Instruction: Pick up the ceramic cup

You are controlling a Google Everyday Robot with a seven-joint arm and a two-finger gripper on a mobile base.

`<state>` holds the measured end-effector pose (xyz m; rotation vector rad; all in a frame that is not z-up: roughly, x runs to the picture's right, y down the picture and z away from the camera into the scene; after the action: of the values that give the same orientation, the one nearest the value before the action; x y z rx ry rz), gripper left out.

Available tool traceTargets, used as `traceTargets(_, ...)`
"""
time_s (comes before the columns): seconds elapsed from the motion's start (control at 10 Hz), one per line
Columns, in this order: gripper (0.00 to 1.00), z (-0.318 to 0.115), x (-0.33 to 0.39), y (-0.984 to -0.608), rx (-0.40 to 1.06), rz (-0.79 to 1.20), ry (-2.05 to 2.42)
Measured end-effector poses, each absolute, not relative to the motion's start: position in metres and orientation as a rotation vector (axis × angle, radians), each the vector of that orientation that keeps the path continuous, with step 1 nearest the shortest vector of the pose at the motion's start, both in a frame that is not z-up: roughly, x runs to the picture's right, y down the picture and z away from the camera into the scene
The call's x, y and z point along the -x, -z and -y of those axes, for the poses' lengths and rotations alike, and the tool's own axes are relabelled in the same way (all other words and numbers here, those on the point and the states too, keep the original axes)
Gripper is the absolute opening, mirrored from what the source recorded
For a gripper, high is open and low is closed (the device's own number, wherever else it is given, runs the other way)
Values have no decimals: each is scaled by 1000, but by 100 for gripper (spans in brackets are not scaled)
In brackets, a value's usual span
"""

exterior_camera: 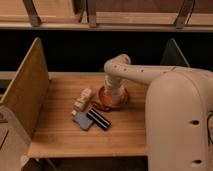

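Your claw [113,98] is down at the orange-red dish [123,96], near the middle of the bench [60,135], at the foot of the cream arm [131,73] that reaches in from the right. The wrist hides it, but it is nearly shut; you cannot tell whether it holds anything. What looks to be a bottle on its side is the cream-white piece just left of the dish and slightly nearer you, apart from the claw. It seems to lie with its long axis on a diagonal, the far end pointing back toward the dish. The pale knobbly block [87,93] sits at that far end, and where one stops and the other starts is hard to make out. In front of the dish lie a black bar [99,119] and a blue-grey item [82,122]. Your next move likely runs rightward and nearer the front, off the dish.
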<state>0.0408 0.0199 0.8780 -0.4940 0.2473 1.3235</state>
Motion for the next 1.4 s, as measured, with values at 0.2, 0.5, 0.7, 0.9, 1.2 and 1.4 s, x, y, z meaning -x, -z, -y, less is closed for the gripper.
traceTargets(0.2, 0, -9, -63, -873, 432, -269, -1351)
traceTargets(0.5, 0, 23, -91, -843, 282, -268, -1370)
traceTargets(0.7, 0, 36, -98, -815, 209, -248, -1366)
traceTargets(0.9, 0, 17, -91, -786, 202, -257, -1325)
traceTargets(1.2, 0, -48, -82, -750, 290, -342, -1264)
traceTargets(1.4, 0, -87, -76, -735, 382, -390, -1266)
